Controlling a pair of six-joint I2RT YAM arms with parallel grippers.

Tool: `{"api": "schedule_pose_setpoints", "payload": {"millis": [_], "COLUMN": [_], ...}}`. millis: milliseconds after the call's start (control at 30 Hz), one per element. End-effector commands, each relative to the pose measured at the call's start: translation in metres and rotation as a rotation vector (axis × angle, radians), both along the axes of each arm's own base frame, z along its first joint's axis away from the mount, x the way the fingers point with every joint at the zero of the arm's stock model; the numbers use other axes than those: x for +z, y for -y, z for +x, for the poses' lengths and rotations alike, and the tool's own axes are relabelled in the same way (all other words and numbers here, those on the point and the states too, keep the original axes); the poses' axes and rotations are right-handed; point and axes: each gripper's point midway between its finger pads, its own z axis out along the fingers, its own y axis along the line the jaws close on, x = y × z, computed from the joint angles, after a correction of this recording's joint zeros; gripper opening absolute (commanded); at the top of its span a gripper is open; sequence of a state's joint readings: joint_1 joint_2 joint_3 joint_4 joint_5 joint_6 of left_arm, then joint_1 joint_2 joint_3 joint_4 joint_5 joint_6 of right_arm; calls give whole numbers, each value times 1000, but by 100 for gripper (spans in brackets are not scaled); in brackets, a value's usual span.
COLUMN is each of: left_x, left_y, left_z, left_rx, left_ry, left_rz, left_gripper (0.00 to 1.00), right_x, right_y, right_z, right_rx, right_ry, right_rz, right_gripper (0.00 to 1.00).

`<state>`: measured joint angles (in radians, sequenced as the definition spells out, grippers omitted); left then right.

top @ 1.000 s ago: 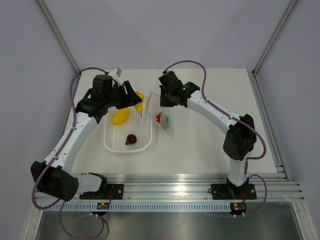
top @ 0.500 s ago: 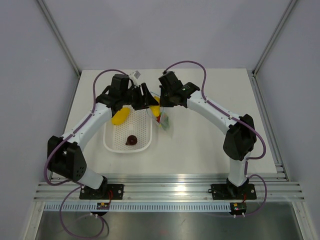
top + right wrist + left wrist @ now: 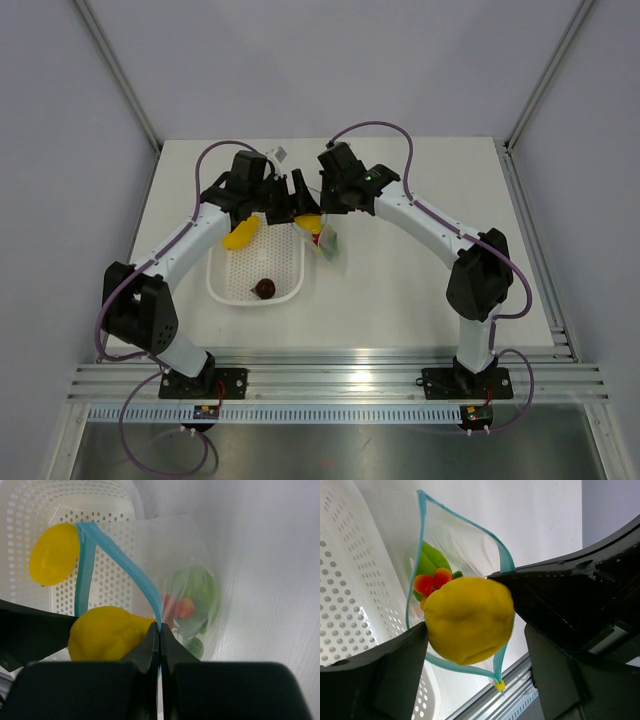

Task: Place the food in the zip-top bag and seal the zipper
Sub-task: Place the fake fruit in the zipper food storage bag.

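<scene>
Green leaf (image 3: pixel 432 560) and berries (image 3: pixel 431 582) lie in the bag (image 3: pixel 465 545); the right gripper (image 3: pixel 160 630) pinches its zipper (image 3: pixel 125 562). The left gripper (image 3: pixel 475 630) has a yellow fruit (image 3: pixel 469 620) at the mouth, grip unclear. The red fruit (image 3: pixel 265 288) and second yellow fruit (image 3: pixel 240 233) in the basket (image 3: pixel 285 262), and sealing, remain.

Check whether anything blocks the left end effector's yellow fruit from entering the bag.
Nothing visible does. The yellow fruit, between the jaws of the left end effector, sits at the open mouth of the zip-top bag; the right end effector pinches the zipper.
</scene>
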<state>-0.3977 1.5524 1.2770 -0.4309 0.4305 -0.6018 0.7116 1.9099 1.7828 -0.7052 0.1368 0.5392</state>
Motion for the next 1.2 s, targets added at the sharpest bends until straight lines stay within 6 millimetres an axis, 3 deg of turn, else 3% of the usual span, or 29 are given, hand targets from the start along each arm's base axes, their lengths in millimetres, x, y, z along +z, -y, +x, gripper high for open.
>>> {"api": "schedule_pose_setpoints", "payload": {"millis": [0, 200, 367, 467, 567, 700, 800, 933, 1100, 1167], "left_x": [32, 66, 95, 101, 95, 79, 52, -3, -51, -61], "left_y": [-1, -8, -16, -26, -50, -84, -103, -114, -137, -136], "left_z": [5, -3, -13, -14, -6, 1, -6, -39, -78, -86], "left_rx": [-6, -10, -2, 17, 80, 192, 242, 229, 250, 230], "left_ry": [102, 170, 238, 248, 234, 202, 128, -16, -137, -158], "left_rz": [4, 9, -16, -26, -11, 55, 145, 226, 442, 469], "left_gripper": [85, 89, 81, 78, 78, 77, 76, 76, 84, 88], "right_x": [33, 32, 32, 32, 32, 33, 35, 35, 34, 33], "right_y": [-1, 0, 0, 1, 1, 2, 3, 2, 1, -1], "right_z": [0, 0, 0, 0, 0, 0, 0, 0, 1, 2], "right_rx": [-1, -2, -1, -1, 2, 1, 1, 3, 2, 8], "right_ry": [62, 62, 66, 66, 66, 69, 74, 77, 76, 72], "right_rz": [59, 52, 49, 48, 45, 44, 47, 46, 47, 52], "right_gripper": [0, 0, 0, 0, 0, 0, 0, 0, 0, 0]}}
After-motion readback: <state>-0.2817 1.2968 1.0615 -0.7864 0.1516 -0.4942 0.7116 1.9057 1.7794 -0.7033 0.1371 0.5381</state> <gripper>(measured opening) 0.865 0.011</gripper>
